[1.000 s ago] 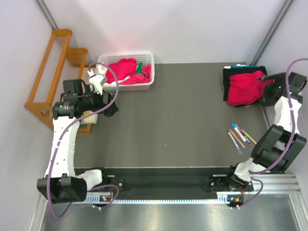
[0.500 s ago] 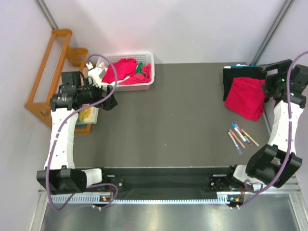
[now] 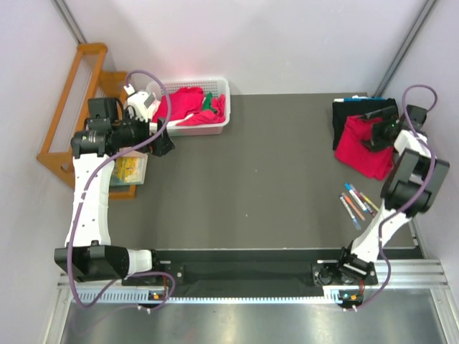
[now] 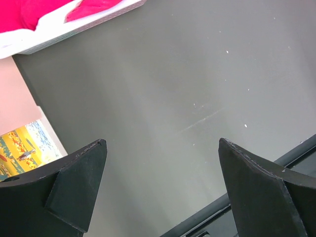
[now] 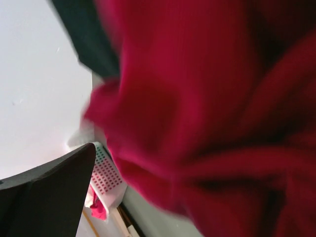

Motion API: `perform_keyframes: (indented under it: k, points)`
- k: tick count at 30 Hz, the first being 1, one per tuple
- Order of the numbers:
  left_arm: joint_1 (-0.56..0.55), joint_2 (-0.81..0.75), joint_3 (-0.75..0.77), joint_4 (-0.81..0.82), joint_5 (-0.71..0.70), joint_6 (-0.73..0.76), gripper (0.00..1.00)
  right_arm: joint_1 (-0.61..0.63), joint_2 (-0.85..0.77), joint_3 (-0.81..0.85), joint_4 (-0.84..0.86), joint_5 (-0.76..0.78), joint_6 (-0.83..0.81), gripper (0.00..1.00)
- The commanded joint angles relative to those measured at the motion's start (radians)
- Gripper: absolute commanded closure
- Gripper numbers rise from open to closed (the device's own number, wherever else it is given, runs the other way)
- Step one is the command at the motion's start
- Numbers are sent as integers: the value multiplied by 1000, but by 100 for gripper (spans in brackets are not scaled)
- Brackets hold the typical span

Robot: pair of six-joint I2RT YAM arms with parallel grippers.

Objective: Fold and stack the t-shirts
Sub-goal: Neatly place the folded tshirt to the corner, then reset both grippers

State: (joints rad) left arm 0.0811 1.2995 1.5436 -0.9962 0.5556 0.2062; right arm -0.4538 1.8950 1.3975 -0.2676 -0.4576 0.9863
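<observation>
Bright, even overhead light covers the table (image 3: 251,165), with only soft, short shadows and pale glare on the steel plate (image 3: 237,326) past its near edge. The left wrist view is crisp, with a faint sheen on the surface. The right wrist view is blurred: the red t-shirt (image 5: 197,123) smears beside a washed-out wall (image 5: 34,74).

The left arm (image 3: 90,208) and the right arm (image 3: 374,231) share white link shells and bulky black joint housings. A purple cable (image 3: 147,76) loops loosely along each. The left gripper (image 4: 160,145) carries matte black, wedge-shaped fingers (image 4: 74,197).
</observation>
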Motion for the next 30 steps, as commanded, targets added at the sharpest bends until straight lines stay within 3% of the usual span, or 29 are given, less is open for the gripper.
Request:
perform_keyframes:
  k: [1, 6, 10, 14, 16, 20, 24, 30]
  points:
    - [6, 7, 44, -13, -5, -22, 1, 0, 172, 187, 149, -85, -2, 0]
    - [6, 1, 21, -4, -8, -24, 1, 12, 331, 342, 84, -75, -106, 0]
    - [6, -12, -30, 14, 20, -39, 1, 24, 322, 287, 233, -163, -107, 0]
    - [6, -35, -63, 34, 43, -54, 1, 69, 139, 129, 506, -285, -54, 0]
    - [6, -43, -82, 41, 50, -59, 1, 121, 20, 115, 521, -329, -70, 0]
    - [6, -77, -118, 71, 61, -88, 1, 243, -209, 118, 302, -316, -281, 0]
    - [6, -109, -174, 152, -9, -139, 1, 390, -471, -24, 271, -250, -389, 0]
    - [5, -135, -212, 271, -106, -192, 1, 446, -809, -205, 117, -171, -508, 0]
